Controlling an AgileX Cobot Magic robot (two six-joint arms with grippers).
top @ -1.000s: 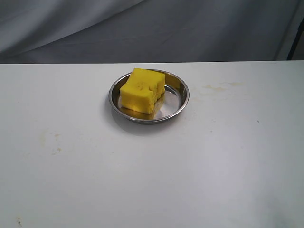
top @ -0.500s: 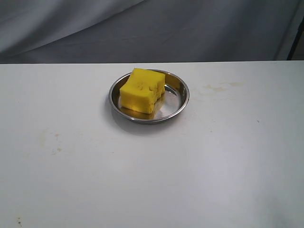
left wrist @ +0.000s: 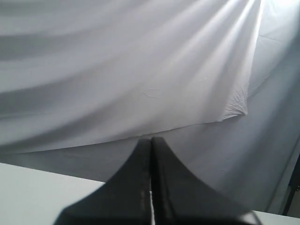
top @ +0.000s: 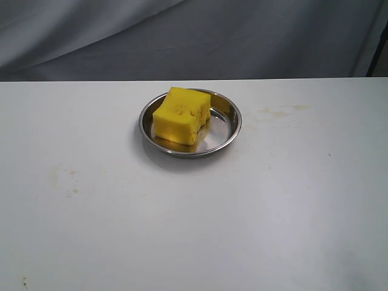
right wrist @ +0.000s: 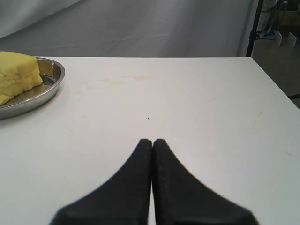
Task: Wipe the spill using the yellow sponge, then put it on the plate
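Yellow sponge (top: 180,115) sits inside the plate (top: 229,121) on the bench (top: 194,230) in the exterior view, chunky and ragged-edged. Left wrist view: the left tool (left wrist: 151,142) faces a grey drape (left wrist: 140,70), jaws pressed together, empty. Right wrist view: the right tool (right wrist: 152,141) hangs low over the bench, jaws together, empty, well apart from the plate.

- The plate (top: 225,126), a round, shallow, shiny steel dish, is set upright near the far edge of the tabletop (top: 194,230), about midway between its left and right edges.
- The yellow sponge (top: 180,115), a chunky bright foam block with a pitted top and ragged edges, is laid inside the plate, toward its left side; the dish's right part is left bare.
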